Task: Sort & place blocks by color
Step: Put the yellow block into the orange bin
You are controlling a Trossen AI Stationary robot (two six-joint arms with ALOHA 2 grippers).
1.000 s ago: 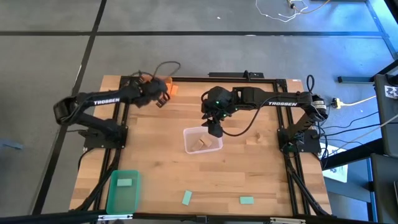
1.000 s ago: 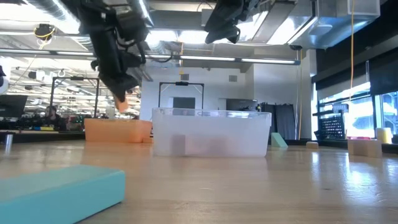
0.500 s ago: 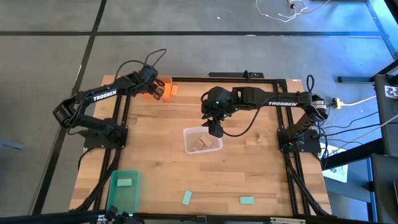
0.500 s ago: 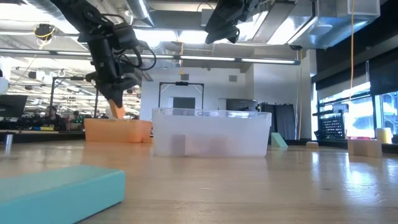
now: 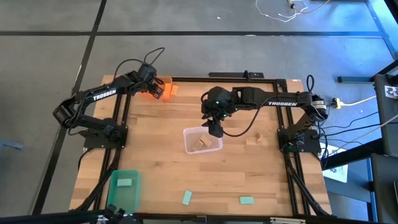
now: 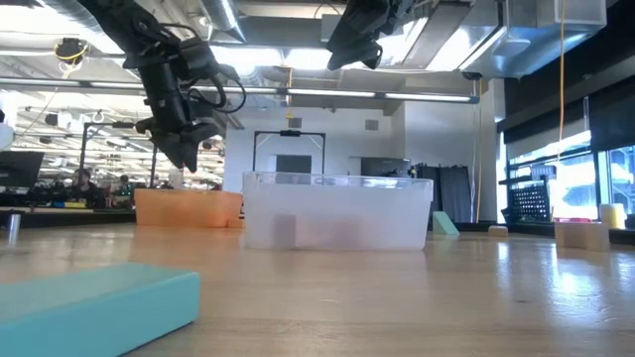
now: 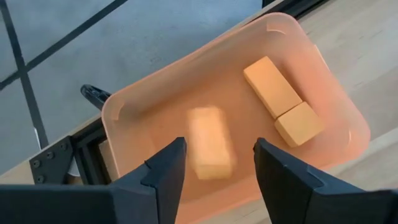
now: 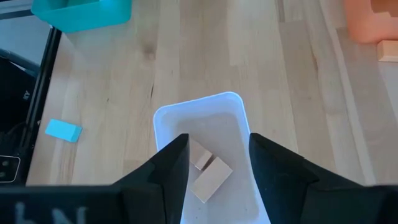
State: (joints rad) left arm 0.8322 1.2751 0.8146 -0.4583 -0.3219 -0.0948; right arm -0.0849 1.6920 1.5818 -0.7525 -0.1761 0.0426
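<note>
My left gripper [image 7: 217, 148] is open and hovers over the orange bin [image 7: 155, 99] at the table's far left corner [image 5: 155, 88]. A blurred orange block [image 7: 208, 134] shows below its fingers, apart from them, over the bin's floor. Two orange blocks [image 7: 281, 99] lie in that bin. My right gripper [image 8: 213, 146] is open above the clear bin [image 8: 163, 121], which holds tan blocks [image 8: 208, 174]. Two green blocks [image 5: 186, 198] [image 5: 247, 200] lie near the near edge. One green block [image 5: 124, 183] lies in the green bin [image 5: 115, 198].
An orange block [image 8: 388, 50] lies on the table beside the orange bin. A tan block [image 5: 252, 139] lies right of the clear bin. Bare wood spreads between the clear bin and the near edge. In the low view a green block [image 6: 94, 302] lies close in front.
My left gripper has moved toward the far edge and is still moving over the orange bin. The orange block it carried between its fingers has left them and dropped toward the bin. My right arm has kept still.
</note>
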